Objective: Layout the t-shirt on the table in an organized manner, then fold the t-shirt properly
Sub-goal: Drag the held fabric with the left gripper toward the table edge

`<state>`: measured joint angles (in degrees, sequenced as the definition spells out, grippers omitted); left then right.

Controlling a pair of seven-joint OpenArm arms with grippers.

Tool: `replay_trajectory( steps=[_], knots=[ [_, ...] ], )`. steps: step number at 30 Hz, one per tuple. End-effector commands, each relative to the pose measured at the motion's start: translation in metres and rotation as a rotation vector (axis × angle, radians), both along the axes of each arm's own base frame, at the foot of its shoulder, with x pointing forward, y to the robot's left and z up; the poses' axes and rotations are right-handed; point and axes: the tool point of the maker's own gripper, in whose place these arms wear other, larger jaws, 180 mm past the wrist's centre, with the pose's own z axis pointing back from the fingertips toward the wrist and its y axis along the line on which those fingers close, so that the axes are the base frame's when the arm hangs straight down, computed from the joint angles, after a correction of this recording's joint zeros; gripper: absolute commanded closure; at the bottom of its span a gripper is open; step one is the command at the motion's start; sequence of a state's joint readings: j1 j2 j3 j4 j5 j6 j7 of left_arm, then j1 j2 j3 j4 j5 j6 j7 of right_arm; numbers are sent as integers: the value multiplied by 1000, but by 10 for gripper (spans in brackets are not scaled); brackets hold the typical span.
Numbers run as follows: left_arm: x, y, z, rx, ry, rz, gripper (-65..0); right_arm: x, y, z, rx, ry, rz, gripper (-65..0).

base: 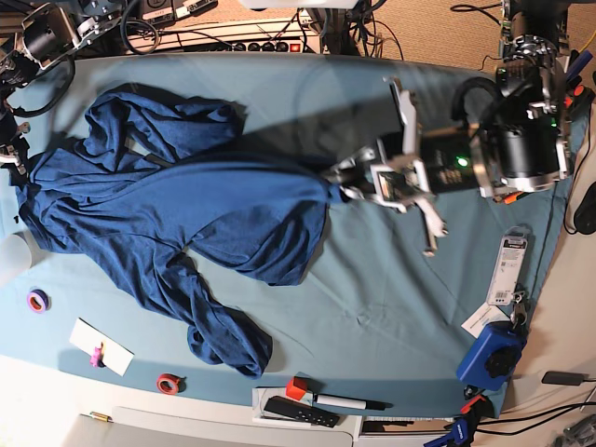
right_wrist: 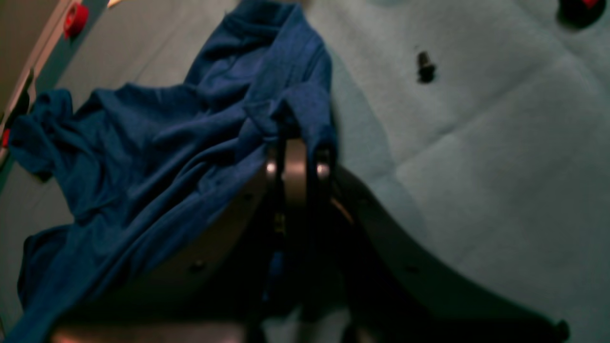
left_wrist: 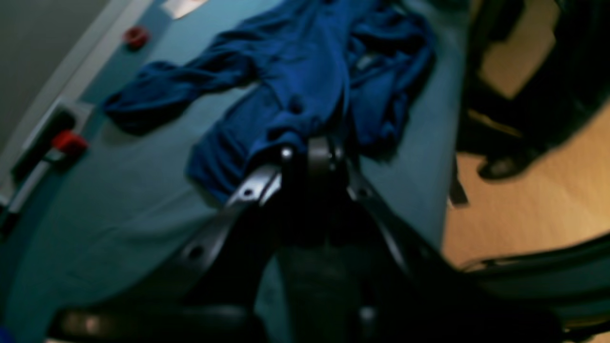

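Two grippers, both pinched tight on one garment. Left gripper (left_wrist: pixel 310 152): jaws closed on a fold of the t-shirt (left_wrist: pixel 305 71), low centre of the left wrist view; fabric runs from the jaws up and away toward the top of that frame, one sleeve-like arm of cloth trailing to the upper left. In the base view the same gripper (base: pixel 346 191) sits right of centre, holding the shirt's right-hand edge, which is drawn taut into a point there.

Right gripper (right_wrist: pixel 298 143): jaws closed on a bunched corner of the t-shirt (right_wrist: pixel 143 157), centre of the right wrist view; the cloth drapes from the jaws down and leftward across the left half of that frame. In the base view this gripper's place at the left edge cannot be made out clearly.

T-shirt (base: pixel 168 214): crumpled, not laid flat, spread over the left and centre of the table (base: pixel 391 307), with a twisted tail reaching toward the lower centre.

Also on the table: red tape roll (base: pixel 169 383), lower left; black marker (base: pixel 346 402), lower centre; small dark bolt (right_wrist: pixel 424 65).
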<state>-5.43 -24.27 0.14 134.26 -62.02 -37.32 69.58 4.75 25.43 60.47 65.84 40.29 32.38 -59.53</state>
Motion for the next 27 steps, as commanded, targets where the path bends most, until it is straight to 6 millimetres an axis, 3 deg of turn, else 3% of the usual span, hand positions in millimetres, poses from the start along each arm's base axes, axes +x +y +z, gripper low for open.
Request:
replay_trajectory(
  steps=[1,7,12,15,18,22,27],
  knots=[
    [3,1,16,-49,-36,7,0,8,-11,24,-53,-52,0,0],
    [27,22,42,-103,-142,121,0,17,-3,21,-61,-40,38,0],
    [55,27,84,-221,-276,227,0,22,4,17,-70,-20,67,0],
    [91,31,74,-276,-180,265,0,21,4,15,-76,-7,70,0],
    [128,20,48,-286,-39,262,0,20,2,13,-90,11,66,0],
    [164,-15,15,-244,117,202,0,20,-3,14,-116,8,52,0],
    [214,-53,0,-187,125,195,0,18,-7,13,-148,24,41,0]
  ],
)
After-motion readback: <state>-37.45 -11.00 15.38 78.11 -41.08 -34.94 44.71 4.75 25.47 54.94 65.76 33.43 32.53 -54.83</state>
